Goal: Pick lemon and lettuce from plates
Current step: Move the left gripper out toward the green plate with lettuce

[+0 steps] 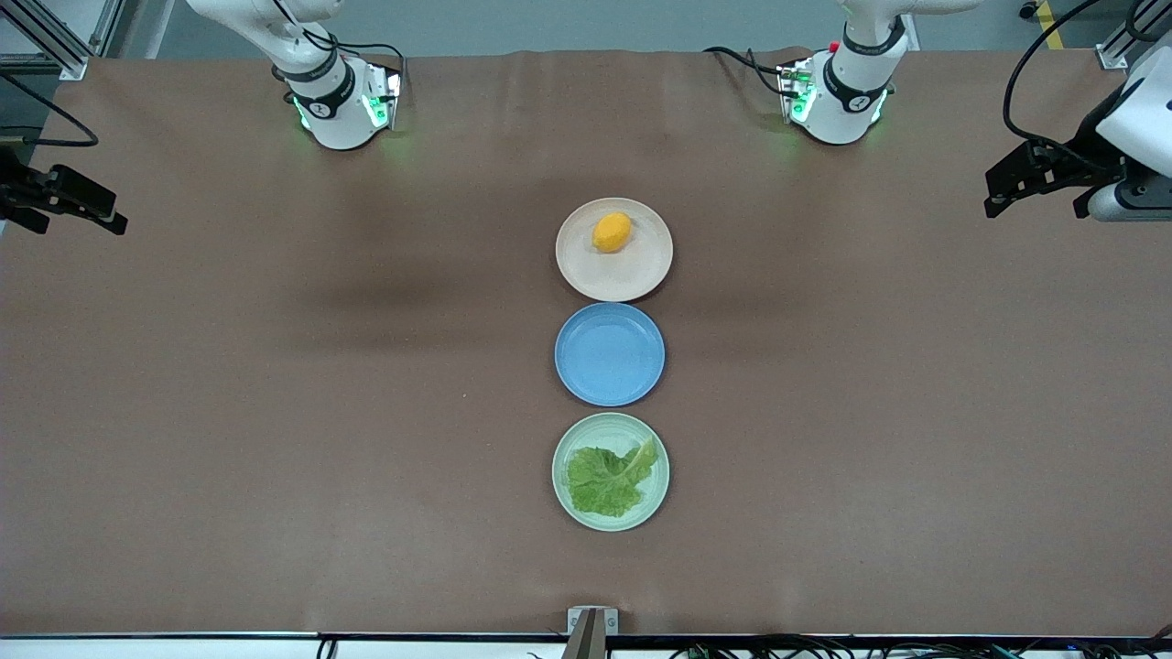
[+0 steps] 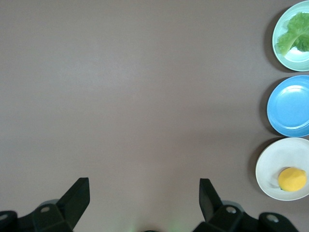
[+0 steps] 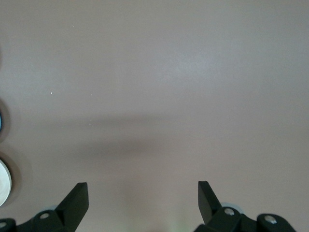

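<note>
The lemon [image 1: 612,232] lies on the pale beige-pink plate [image 1: 634,275], the plate farthest from the front camera. The lettuce [image 1: 609,478] lies flat on the mint green plate [image 1: 595,428], the nearest plate. My left gripper [image 1: 1000,189] hangs open and empty over the left arm's end of the table, well away from the plates. My right gripper [image 1: 117,212] hangs open and empty over the right arm's end. The left wrist view shows its open gripper [image 2: 145,193] over bare table, with the lemon [image 2: 292,179] and the lettuce [image 2: 295,34] at the edge. The right wrist view shows its open gripper [image 3: 143,193] over bare table.
An empty blue plate [image 1: 610,354] sits between the two task plates; the three form a line down the table's middle. It also shows in the left wrist view [image 2: 289,106]. Brown table surface spreads wide toward both arms' ends.
</note>
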{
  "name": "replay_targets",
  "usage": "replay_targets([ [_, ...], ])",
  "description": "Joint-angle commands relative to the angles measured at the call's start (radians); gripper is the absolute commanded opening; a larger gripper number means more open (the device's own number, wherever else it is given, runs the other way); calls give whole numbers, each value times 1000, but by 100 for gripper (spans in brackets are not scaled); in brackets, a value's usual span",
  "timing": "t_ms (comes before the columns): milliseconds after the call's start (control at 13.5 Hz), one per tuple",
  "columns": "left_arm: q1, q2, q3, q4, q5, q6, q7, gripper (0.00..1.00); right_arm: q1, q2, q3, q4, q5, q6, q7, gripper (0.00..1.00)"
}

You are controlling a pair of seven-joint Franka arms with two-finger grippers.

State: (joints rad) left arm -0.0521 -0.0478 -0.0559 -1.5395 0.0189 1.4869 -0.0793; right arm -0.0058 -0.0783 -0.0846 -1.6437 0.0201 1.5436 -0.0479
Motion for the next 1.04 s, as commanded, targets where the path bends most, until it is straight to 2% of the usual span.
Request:
replay_targets([
  [0,3,11,-2,21,-19,-11,-11,100,-11,-32,9,-34,-6,18,-10,100],
  [222,0,22,-2,22,-19,-10,-14,100,-11,-32,9,-34,-12,18,-32,100],
  [370,-11,61,-4,25,-16,-1,-8,100,-11,-32,9,-36,-12,7,-26,100],
  [444,-23,112,-15,51,-17,24,-13,100,-13,-32,9,-38,-11,3,-21,100],
  [963,-202,384,-18,73,-13,424,-7,100,-16,-31,9,-38,-11,-5,-23,100],
])
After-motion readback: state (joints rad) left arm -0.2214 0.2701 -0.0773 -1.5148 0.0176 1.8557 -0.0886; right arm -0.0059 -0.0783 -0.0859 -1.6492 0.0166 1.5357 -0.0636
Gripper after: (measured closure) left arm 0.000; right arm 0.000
